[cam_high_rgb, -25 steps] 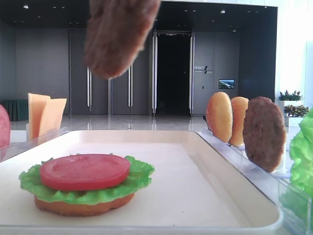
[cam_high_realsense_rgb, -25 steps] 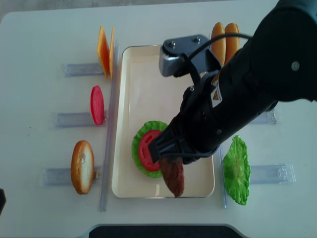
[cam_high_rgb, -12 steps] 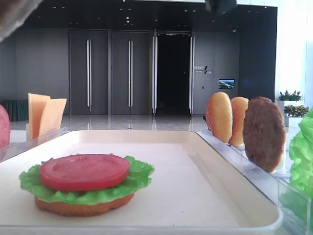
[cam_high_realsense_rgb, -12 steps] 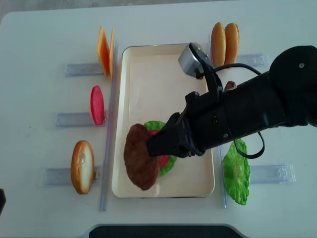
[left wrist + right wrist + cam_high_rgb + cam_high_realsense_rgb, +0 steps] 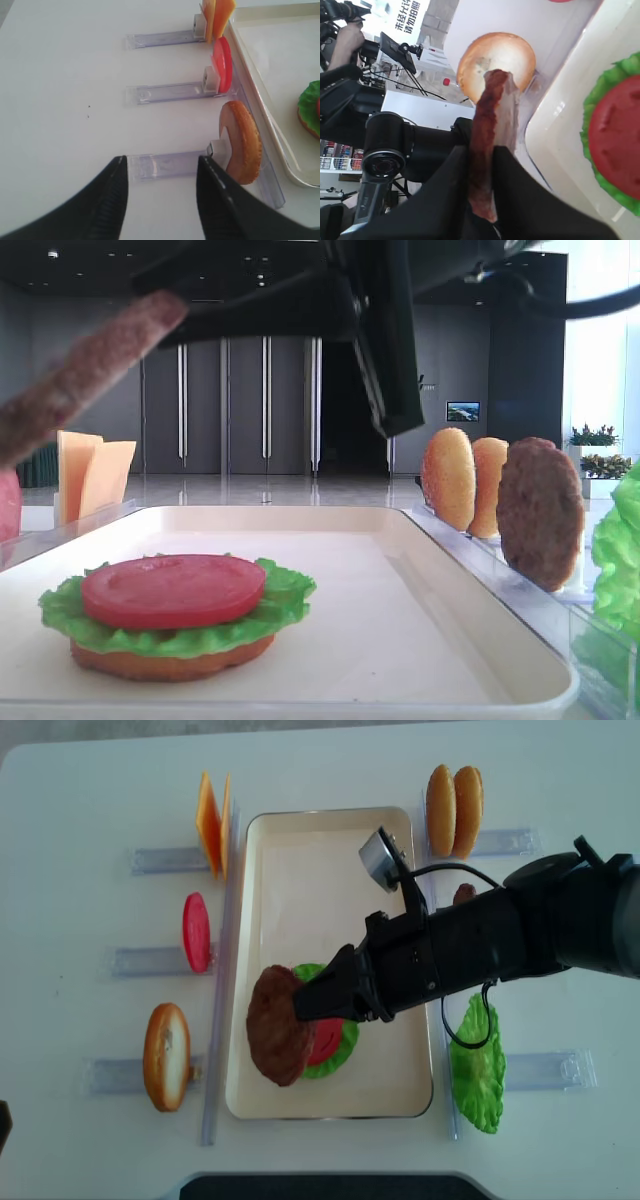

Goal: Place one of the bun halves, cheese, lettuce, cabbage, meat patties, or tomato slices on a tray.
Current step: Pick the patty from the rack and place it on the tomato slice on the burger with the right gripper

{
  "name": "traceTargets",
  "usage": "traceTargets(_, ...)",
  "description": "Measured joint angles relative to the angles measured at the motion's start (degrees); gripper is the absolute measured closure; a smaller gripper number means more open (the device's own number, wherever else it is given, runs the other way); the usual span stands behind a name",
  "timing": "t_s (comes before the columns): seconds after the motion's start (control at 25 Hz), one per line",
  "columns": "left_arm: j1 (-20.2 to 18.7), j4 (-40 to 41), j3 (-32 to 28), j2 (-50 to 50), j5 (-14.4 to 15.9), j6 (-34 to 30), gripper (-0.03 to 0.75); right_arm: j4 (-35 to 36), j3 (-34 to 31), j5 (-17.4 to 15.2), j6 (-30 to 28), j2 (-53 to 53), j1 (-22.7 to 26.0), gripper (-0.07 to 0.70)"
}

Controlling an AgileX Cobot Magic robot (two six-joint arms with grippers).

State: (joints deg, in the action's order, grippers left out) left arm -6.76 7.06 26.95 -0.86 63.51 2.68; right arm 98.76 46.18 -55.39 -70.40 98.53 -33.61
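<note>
My right gripper [image 5: 312,1006] is shut on a grainy brown meat patty [image 5: 277,1038], gripping its edge. The patty [image 5: 491,105] hangs tilted in the air over the left part of the cream tray [image 5: 300,850], partly above a stack. That stack is a bun half [image 5: 170,660] with lettuce [image 5: 275,608] and a tomato slice [image 5: 172,590] on it. In the low exterior view the patty [image 5: 85,365] slants at the upper left. My left gripper [image 5: 161,165] is open and holds nothing, above a clear rack [image 5: 167,165] left of the tray.
Left of the tray, racks hold cheese slices [image 5: 210,820], a tomato slice [image 5: 195,932] and a bun half [image 5: 165,1055]. On the right stand two bun halves [image 5: 453,797], another patty [image 5: 540,510] and a lettuce leaf [image 5: 478,1065].
The right arm has swung the patty from the tray's front edge to the left, over the stack, and turned it from edge-on to nearly flat. The stack and the left gripper have not moved.
</note>
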Motion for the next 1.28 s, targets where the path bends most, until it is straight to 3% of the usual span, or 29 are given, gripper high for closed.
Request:
traceTargets(0.48,0.0,0.0,0.0,0.0,0.0,0.0,0.37,1.44,-0.01,-0.16,-5.7,6.58,2.88,0.513)
traceTargets(1.28,0.0,0.0,0.0,0.0,0.0,0.0,0.37,1.64,-0.01,3.17,-7.25,6.74,3.38,0.513)
